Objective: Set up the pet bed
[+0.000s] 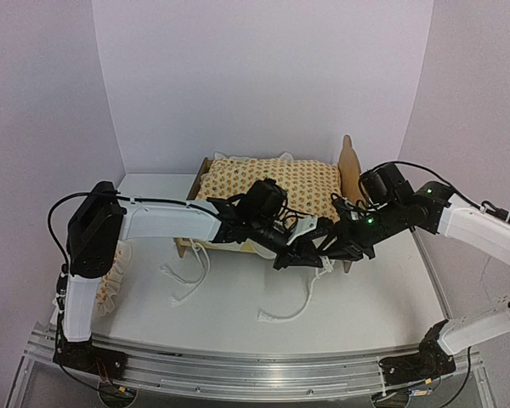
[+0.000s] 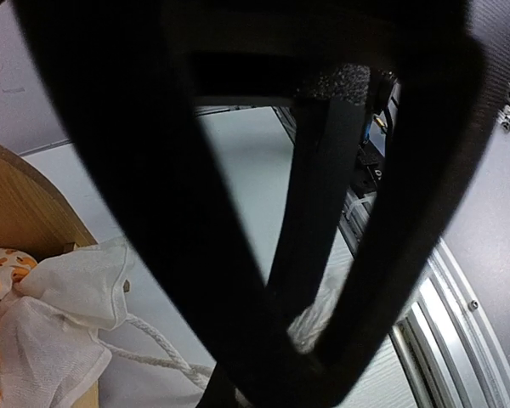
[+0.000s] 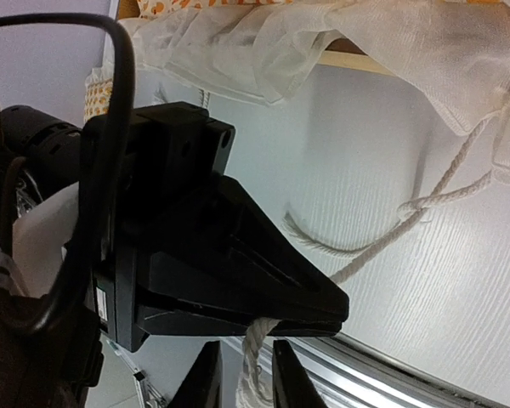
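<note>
1. Position first: the pet bed (image 1: 350, 160) sits at the back middle of the table (image 1: 382, 314), headboard to my right, with the patterned cushion (image 1: 272, 187) on it.
2. I see both grippers meeting just in front of its near right corner.
3. My left gripper (image 3: 327, 310) has its fingers together, pinching a white tie cord (image 3: 253, 374).
4. My right gripper (image 3: 246, 344) has its fingers slightly apart, with that cord running loose between them.

**Colour key.** Black fingers (image 3: 291, 374) of the right arm, with a white twisted cord (image 3: 253, 361) between them. Beyond the fingers lie the white, finely streaked counter (image 3: 425, 323), a sheer off-white ruffle (image 3: 263, 42), the cream cushion (image 1: 272, 183) printed with small orange motifs, and the pale tan plywood pet bed (image 1: 350, 161).
</note>
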